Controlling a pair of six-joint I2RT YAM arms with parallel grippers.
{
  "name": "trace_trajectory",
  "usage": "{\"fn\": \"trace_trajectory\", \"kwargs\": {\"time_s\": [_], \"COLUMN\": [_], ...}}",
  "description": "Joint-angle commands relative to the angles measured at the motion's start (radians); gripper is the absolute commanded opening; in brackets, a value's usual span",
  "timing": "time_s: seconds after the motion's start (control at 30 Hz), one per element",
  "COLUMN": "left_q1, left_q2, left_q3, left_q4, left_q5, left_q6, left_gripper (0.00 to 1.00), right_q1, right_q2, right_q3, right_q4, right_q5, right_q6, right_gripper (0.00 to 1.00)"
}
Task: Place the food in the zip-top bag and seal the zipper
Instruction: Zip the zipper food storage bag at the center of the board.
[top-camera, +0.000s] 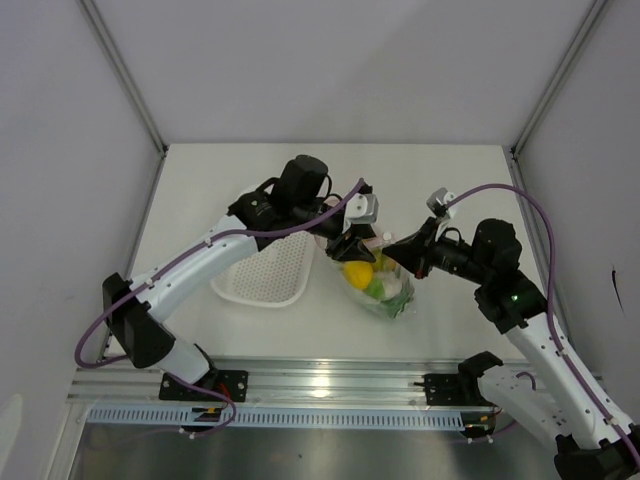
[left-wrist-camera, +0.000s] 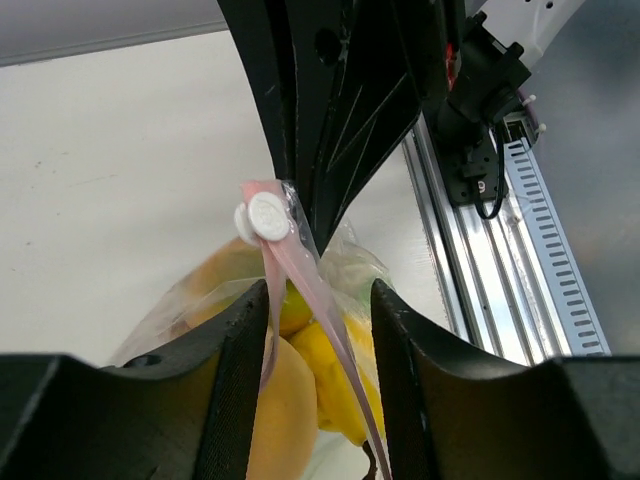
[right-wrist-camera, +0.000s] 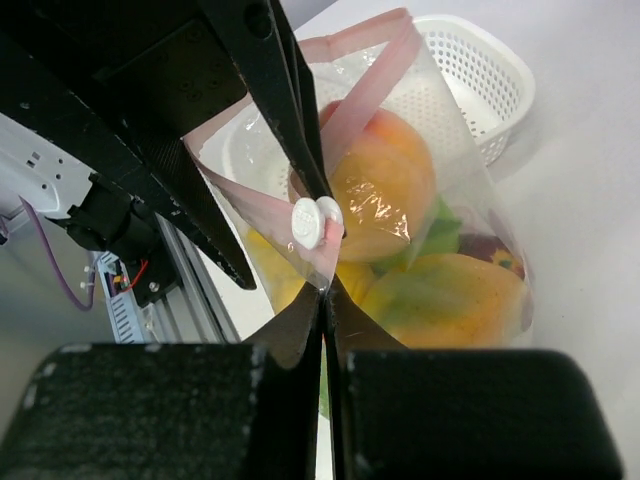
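Note:
The clear zip-top bag (top-camera: 388, 292) hangs between both grippers above the table, with the food inside: orange-yellow fruits (right-wrist-camera: 385, 185), a green piece (right-wrist-camera: 436, 226) and a dark red bit (right-wrist-camera: 495, 250). My right gripper (right-wrist-camera: 327, 295) is shut on the bag's top corner, just under the white slider (right-wrist-camera: 315, 222). The pink zipper (left-wrist-camera: 300, 268) runs down between the fingers of my left gripper (left-wrist-camera: 320, 296). Those fingers stand on either side of the strip below the slider (left-wrist-camera: 268, 217), with gaps showing. From above, the left gripper (top-camera: 350, 245) and right gripper (top-camera: 393, 249) meet over the bag.
A white perforated basket (top-camera: 265, 275) sits on the table just left of the bag, under the left arm. The aluminium rail (top-camera: 330, 380) with both arm bases runs along the near edge. Grey walls enclose the table on three sides.

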Motion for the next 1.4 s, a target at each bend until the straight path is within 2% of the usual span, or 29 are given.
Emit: {"fn": "trace_trajectory", "kwargs": {"time_s": [0.0, 0.27, 0.3, 0.33, 0.37, 0.53, 0.6, 0.63, 0.73, 0.9, 1.2, 1.37], "left_q1": [0.014, 0.033, 0.033, 0.033, 0.033, 0.033, 0.033, 0.033, 0.033, 0.033, 0.033, 0.033], "left_q2": [-0.069, -0.078, -0.072, -0.070, -0.069, -0.072, -0.078, -0.084, -0.112, -0.153, -0.158, -0.162], "left_q3": [-0.023, 0.028, 0.035, 0.039, 0.042, 0.059, 0.057, 0.048, 0.011, -0.052, -0.070, -0.066], "left_q4": [0.062, 0.039, 0.030, 0.022, 0.010, 0.004, 0.013, 0.019, 0.070, 0.152, 0.157, 0.154], "left_q5": [0.009, 0.016, 0.018, 0.021, 0.013, -0.051, -0.070, -0.070, -0.064, -0.051, -0.011, -0.021], "left_q6": [-0.047, -0.111, -0.116, -0.123, -0.128, -0.171, -0.194, -0.202, -0.237, -0.277, -0.272, -0.269], "left_gripper": [0.46, 0.27, 0.22, 0.08, 0.01, 0.01, 0.01, 0.01, 0.01, 0.01, 0.01, 0.01], "right_q1": [-0.004, -0.004, -0.004, -0.004, -0.002, -0.002, -0.005, -0.007, -0.014, -0.030, -0.102, -0.103], "right_q2": [0.001, 0.013, 0.015, 0.019, 0.022, 0.062, 0.074, 0.077, 0.090, 0.105, 0.182, 0.223], "right_q3": [0.061, 0.081, 0.081, 0.081, 0.082, 0.102, 0.108, 0.108, 0.111, 0.105, 0.110, 0.123], "right_q4": [0.042, 0.024, 0.026, 0.027, 0.026, 0.004, -0.004, -0.005, -0.005, 0.025, 0.200, 0.200], "right_q5": [-0.021, -0.035, -0.040, -0.044, -0.054, -0.103, -0.126, -0.138, -0.172, -0.238, -0.397, -0.428], "right_q6": [-0.017, -0.031, -0.031, -0.031, -0.032, -0.042, -0.042, -0.040, -0.026, -0.002, 0.102, 0.110], "right_gripper": [0.00, 0.00, 0.00, 0.00, 0.00, 0.02, 0.21, 0.38, 0.51, 0.52, 0.41, 0.36]}}
